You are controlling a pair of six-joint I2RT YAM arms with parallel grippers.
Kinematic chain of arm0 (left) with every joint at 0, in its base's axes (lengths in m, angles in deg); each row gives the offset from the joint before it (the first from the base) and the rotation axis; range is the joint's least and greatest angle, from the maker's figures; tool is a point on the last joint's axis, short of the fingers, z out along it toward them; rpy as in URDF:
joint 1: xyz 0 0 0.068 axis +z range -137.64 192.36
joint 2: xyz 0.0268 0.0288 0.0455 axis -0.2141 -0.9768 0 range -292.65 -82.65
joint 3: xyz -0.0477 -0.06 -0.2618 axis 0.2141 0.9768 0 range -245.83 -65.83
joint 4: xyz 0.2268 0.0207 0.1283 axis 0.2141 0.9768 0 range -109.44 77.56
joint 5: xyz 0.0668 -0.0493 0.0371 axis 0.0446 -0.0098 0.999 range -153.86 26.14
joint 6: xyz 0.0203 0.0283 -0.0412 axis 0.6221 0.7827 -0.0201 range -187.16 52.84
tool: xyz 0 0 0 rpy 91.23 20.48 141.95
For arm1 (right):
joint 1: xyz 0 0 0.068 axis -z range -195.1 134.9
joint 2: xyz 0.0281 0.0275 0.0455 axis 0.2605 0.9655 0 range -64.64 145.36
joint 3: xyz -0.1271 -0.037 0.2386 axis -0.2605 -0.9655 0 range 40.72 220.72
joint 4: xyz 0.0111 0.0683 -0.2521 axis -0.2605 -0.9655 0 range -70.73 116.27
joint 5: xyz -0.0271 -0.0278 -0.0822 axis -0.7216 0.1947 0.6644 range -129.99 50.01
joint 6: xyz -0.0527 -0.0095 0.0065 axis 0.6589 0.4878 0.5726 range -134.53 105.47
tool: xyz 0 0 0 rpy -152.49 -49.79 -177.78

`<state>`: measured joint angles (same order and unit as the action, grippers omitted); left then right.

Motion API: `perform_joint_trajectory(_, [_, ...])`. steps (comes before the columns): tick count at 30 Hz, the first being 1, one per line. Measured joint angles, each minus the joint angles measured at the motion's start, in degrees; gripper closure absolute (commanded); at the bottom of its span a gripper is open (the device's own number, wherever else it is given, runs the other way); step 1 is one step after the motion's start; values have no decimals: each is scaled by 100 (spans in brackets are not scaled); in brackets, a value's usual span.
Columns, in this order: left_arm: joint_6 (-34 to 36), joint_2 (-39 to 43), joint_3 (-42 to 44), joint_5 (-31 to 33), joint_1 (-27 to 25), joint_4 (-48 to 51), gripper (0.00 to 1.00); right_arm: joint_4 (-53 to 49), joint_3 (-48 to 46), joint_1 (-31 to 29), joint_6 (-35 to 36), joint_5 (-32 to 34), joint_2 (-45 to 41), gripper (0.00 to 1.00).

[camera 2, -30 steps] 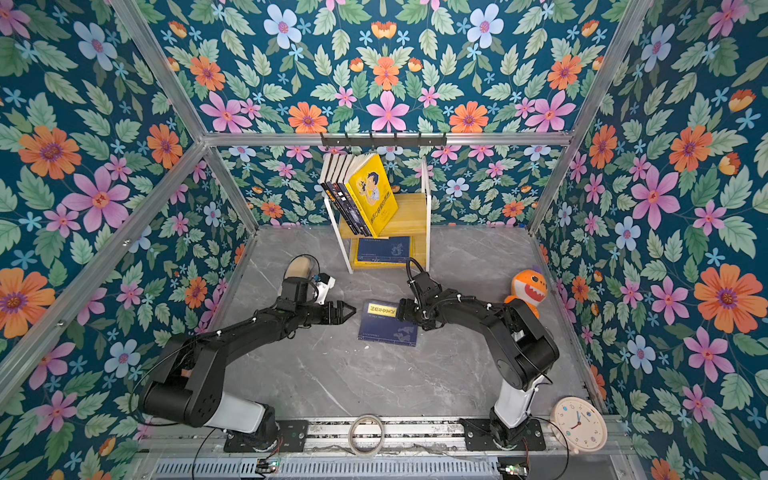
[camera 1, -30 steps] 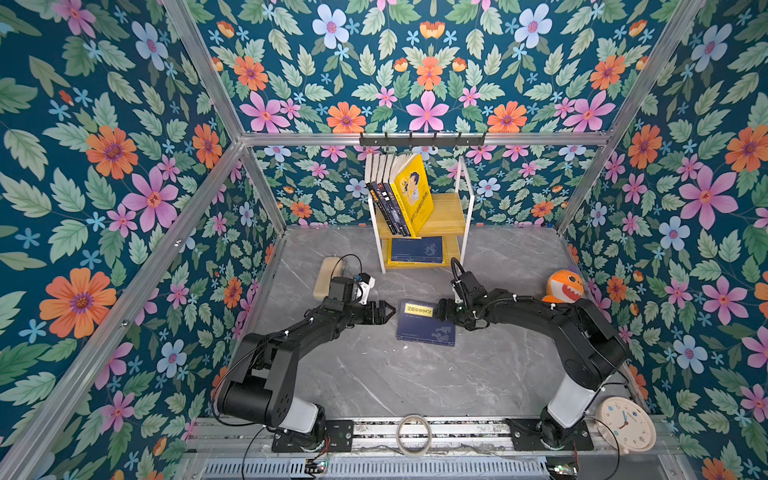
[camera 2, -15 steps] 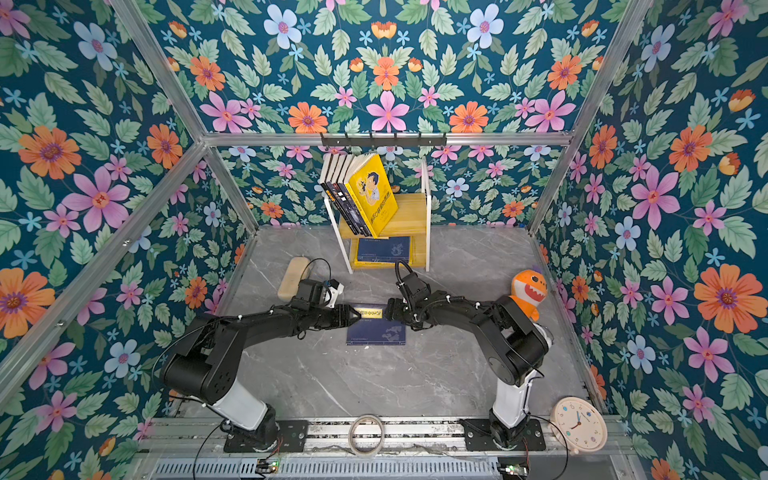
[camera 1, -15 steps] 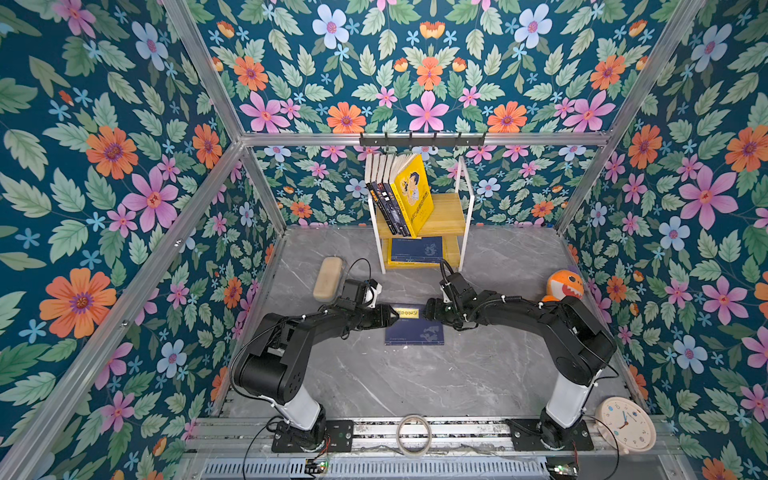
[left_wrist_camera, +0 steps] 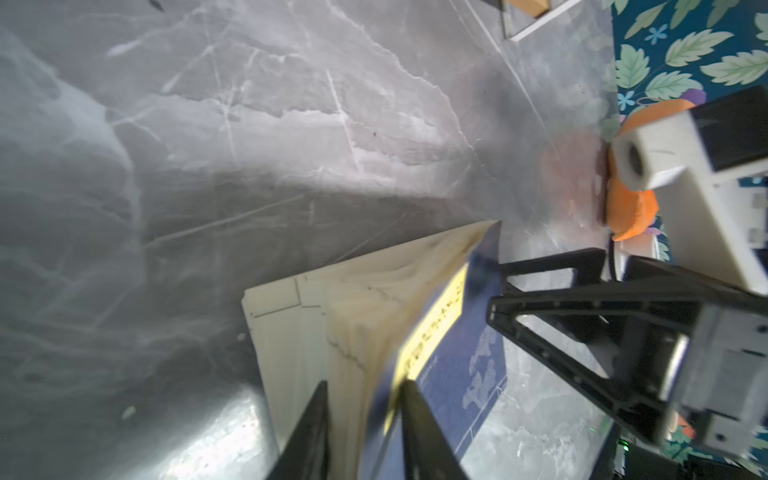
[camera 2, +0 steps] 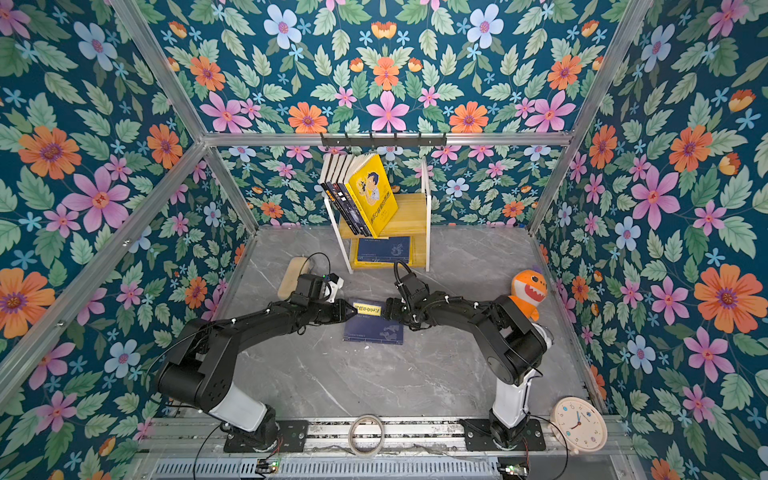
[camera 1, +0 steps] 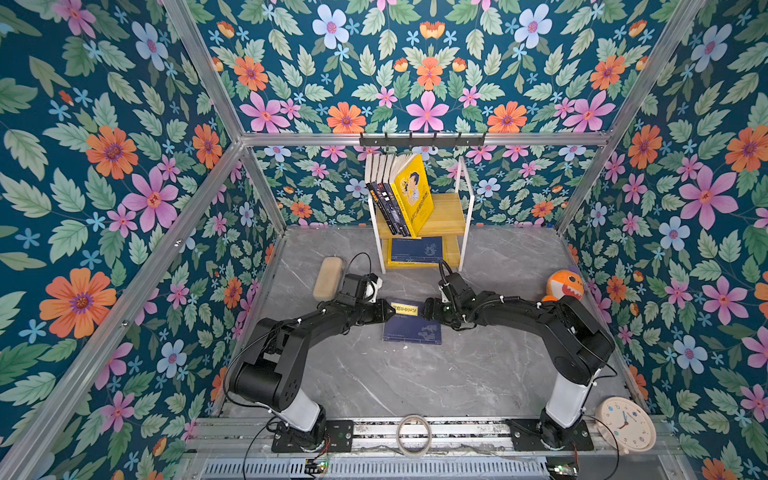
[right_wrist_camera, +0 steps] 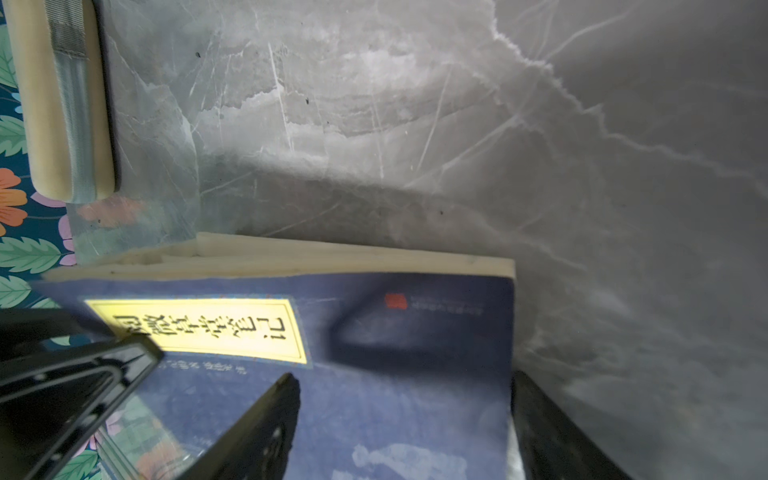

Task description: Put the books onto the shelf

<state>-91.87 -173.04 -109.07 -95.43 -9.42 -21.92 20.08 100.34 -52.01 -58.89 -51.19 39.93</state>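
Navy book with yellow title label: lies mid-surface, in front of the shelf, apart from it.
Left gripper: clenched on the navy book's left edge, cover and pages between its narrow jaws.
Right gripper: jaws spread wide at the opposite edge, one finger over the cover, one past the edge; nothing grasped.
Shelf, top tier: upright books, leaning, yellow one outermost.
Shelf, lower tier: flat book.
Surface, right side: orange plush toy.
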Motion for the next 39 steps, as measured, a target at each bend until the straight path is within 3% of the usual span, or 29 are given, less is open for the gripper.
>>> perform_joint_trajectory(6, [59, 129, -48, -79, 44, 120, 99, 15, -111, -4, 4, 24, -101, 20])
perform_joint_trajectory(15, [70, 221, -63, -129, 118, 155, 100, -417, -997, -94, 704, 684, -1163, 14])
perform_joint_trajectory(19, [66, 227, -94, -142, 146, 212, 100, 31, -1657, -671, 1659, 1217, -1917, 14])
perform_joint_trajectory(22, [70, 245, -101, -190, 153, 236, 100, 715, -2041, -1309, 2798, 1572, -2081, 12])
perform_joint_trajectory(30, [70, 278, -157, -262, 157, 297, 100, 1869, -2013, -2114, 5029, 2337, -1473, 12])
perform_joint_trajectory(39, [74, 293, -188, -299, 166, 367, 100, 3064, -1768, -2212, 6186, 2874, -308, 15])
